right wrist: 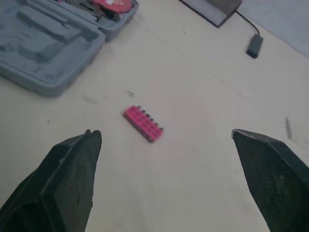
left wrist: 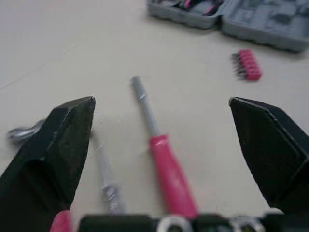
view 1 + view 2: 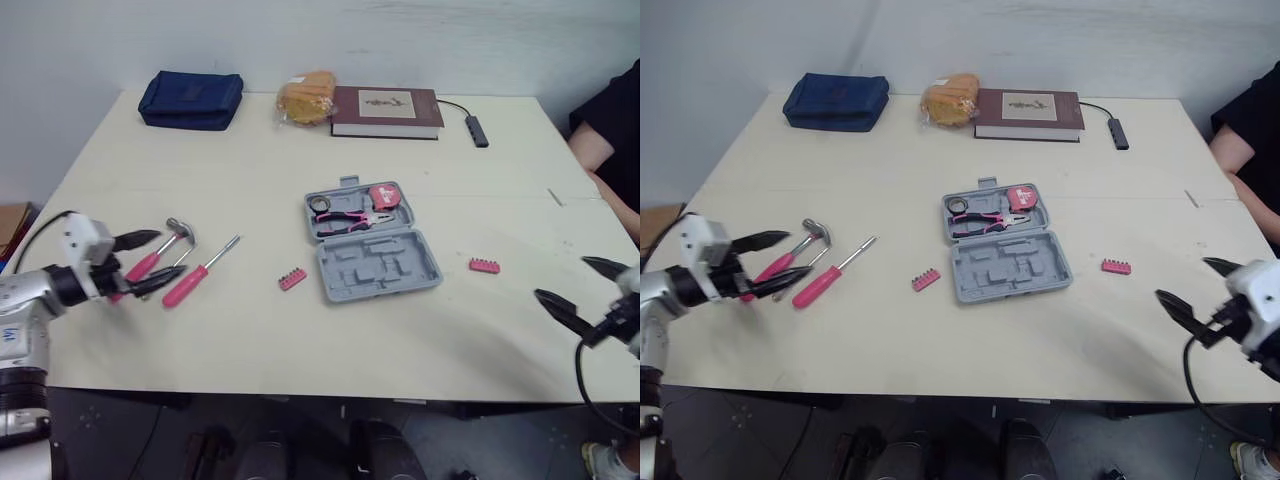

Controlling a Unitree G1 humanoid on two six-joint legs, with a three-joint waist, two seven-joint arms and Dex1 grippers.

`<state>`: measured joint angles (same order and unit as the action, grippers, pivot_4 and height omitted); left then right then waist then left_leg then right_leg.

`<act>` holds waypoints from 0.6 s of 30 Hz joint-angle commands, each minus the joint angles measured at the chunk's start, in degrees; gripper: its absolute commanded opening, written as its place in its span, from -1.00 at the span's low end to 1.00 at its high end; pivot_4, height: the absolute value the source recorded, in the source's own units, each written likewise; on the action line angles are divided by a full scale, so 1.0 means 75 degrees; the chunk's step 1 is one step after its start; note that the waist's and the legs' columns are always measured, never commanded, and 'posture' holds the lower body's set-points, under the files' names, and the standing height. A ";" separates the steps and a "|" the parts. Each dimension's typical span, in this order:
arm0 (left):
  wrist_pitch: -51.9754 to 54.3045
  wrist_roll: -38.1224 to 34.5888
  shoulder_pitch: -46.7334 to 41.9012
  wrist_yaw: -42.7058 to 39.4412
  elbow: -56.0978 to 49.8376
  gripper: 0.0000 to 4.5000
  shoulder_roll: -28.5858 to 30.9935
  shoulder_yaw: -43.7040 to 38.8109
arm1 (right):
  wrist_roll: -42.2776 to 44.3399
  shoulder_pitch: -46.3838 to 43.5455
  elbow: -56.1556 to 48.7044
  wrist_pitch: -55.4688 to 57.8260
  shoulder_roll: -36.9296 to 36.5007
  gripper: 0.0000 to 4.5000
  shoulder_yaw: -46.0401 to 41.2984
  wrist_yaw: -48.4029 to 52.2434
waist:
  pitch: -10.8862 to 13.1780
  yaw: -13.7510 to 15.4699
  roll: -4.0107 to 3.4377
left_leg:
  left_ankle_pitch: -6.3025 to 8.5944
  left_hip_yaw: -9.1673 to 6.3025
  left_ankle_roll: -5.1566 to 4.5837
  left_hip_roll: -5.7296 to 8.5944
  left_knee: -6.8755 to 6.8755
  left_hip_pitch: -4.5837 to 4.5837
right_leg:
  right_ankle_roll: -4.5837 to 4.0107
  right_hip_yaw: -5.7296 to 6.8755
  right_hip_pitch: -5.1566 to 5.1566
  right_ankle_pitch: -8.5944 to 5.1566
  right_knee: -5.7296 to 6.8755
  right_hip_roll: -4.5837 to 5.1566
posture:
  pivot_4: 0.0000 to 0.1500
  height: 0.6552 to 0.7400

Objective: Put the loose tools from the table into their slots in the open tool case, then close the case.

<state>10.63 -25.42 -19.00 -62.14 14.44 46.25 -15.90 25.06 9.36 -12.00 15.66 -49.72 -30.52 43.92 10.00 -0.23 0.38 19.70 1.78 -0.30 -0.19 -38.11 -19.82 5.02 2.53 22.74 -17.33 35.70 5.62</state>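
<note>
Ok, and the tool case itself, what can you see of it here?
The tool case is grey moulded plastic, lying open and flat in the middle of the pale table. Its far half holds pink-handled pliers and a pink tape measure; the near half shows empty moulded slots. One pink bit holder lies off its left side, another off its right, both apart from it.

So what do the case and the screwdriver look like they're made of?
Case: looks like moulded grey plastic, matt, with shaped recesses for tools. Screwdriver: the shaft seems bare metal, silvery with a slight shine. The handle is probably smooth pink plastic, though rubber cannot be ruled out.
</note>
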 commanded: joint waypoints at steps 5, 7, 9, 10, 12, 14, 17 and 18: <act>0.1701 0.0508 -0.0521 0.2175 -0.2384 -0.05 -0.1333 0.1378 | -0.0572 -0.2442 -0.0075 0.1800 -0.0037 0.16 0.1935 -0.0943 | 0.0003 0.0034 0.0005 | -0.0006 0.0001 -0.0016 0.0022 -0.0007 0.0008 | 0.0011 -0.0006 -0.0006 0.0007 -0.0013 0.0015 | 1.00 1.00; 0.1942 0.0737 -0.0667 0.2544 -0.2522 -0.49 -0.1605 0.1673 | -0.0830 -0.2967 0.0199 0.2020 0.0122 -0.31 0.2317 -0.1241 | 0.0003 0.0034 0.0005 | -0.0010 -0.0015 -0.0004 0.0016 -0.0006 -0.0020 | 0.0011 0.0010 0.0011 0.0007 -0.0009 0.0001 | 1.00 1.00; 0.2162 0.0935 -0.0822 0.2854 -0.2552 -0.90 -0.1835 0.1988 | -0.1194 -0.3430 0.0488 0.2141 0.0249 -0.75 0.2761 -0.1504 | 0.0002 0.0029 0.0007 | -0.0022 -0.0016 0.0009 0.0014 -0.0014 -0.0070 | 0.0011 0.0016 0.0066 0.0007 0.0009 -0.0010 | 1.00 1.00; 0.2242 0.1029 -0.0921 0.3012 -0.2486 -1.00 -0.1981 0.2102 | -0.1468 -0.3639 0.0605 0.2388 0.0290 -0.97 0.2975 -0.1783 | 0.0002 0.0030 0.0007 | -0.0026 0.0001 0.0004 0.0019 -0.0017 -0.0089 | 0.0011 0.0012 0.0094 0.0007 0.0020 -0.0009 | 1.00 1.00; 0.2422 0.1081 -0.1079 0.3282 -0.2372 -1.00 -0.2274 0.2166 | -0.1812 -0.3969 0.0826 0.2774 0.0400 -0.97 0.3253 -0.2118 | 0.0002 0.0035 0.0007 | -0.0033 0.0027 -0.0007 0.0033 -0.0020 -0.0106 | 0.0021 0.0028 0.0123 0.0013 0.0029 -0.0005 | 1.00 1.00; 0.2613 0.1288 -0.1394 0.3563 -0.2096 -1.00 -0.2660 0.2466 | -0.2196 -0.4534 0.1350 0.2638 0.0698 -0.97 0.3720 -0.2306 | 0.0003 0.0028 0.0009 | -0.0037 0.0037 -0.0016 0.0039 -0.0028 -0.0106 | 0.0035 0.0032 0.0121 0.0021 0.0027 -0.0002 | 1.00 1.00; 0.2865 0.1650 -0.1743 0.3869 -0.1710 -1.00 -0.3053 0.2852 | -0.2774 -0.5337 0.2359 0.2328 0.1130 -0.97 0.4266 -0.2579 | 0.0004 0.0012 0.0010 | -0.0041 0.0043 -0.0026 0.0048 -0.0062 -0.0108 | 0.0052 0.0023 0.0119 0.0033 0.0026 -0.0007 | 1.00 1.00; 0.2946 0.1717 -0.1812 0.3857 -0.1625 -1.00 -0.3098 0.2957 | -0.2892 -0.5529 0.2654 0.2221 0.1241 -0.97 0.4358 -0.2616 | 0.0004 0.0006 0.0010 | -0.0040 0.0044 -0.0029 0.0049 -0.0071 -0.0108 | 0.0052 0.0022 0.0119 0.0033 0.0019 -0.0006 | 1.00 1.00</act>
<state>32.02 -13.71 -31.55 -33.76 1.92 23.05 5.49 5.63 -30.47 5.81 34.34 -40.62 2.07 25.54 10.03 -0.19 0.46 19.40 2.10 -0.51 0.17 -38.64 -20.63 5.41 2.68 23.63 -17.08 35.87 5.57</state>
